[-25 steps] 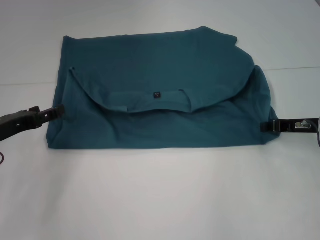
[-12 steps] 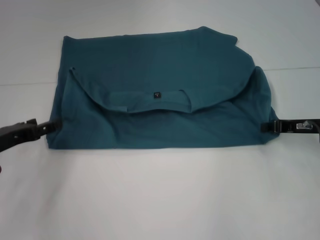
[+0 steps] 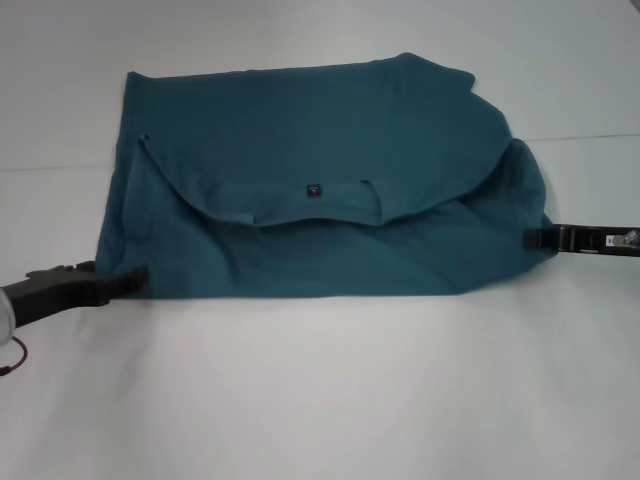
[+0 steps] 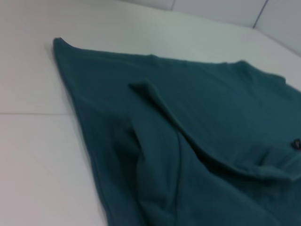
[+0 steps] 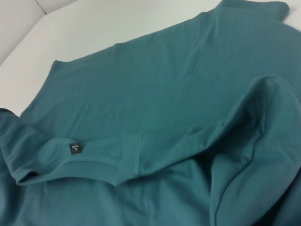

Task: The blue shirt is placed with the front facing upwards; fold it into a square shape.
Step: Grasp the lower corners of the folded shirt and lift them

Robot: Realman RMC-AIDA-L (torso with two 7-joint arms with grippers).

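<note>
The blue shirt (image 3: pixel 320 130) lies on the white table, plain teal side up, with its upper part folded down toward me. The ribbed collar and small dark neck tag (image 3: pixel 314 188) show at the middle; no print shows. My left gripper (image 3: pixel 135 280) is low at the shirt's near left corner, touching the hem. My right gripper (image 3: pixel 535 238) is at the shirt's right edge, by a bunched fold. The left wrist view shows the shirt's (image 4: pixel 188 117) left edge and folded flap. The right wrist view shows the shirt (image 5: pixel 155 84) with the neck tag (image 5: pixel 75 149) and collar.
The white table (image 3: pixel 320 400) stretches wide in front of the shirt and to both sides. A faint seam line (image 3: pixel 50 167) runs across the table behind the shirt's middle. Nothing else lies on it.
My left gripper has moved down at the shirt's near left corner. My right gripper has shifted slightly away from me along the right edge.
</note>
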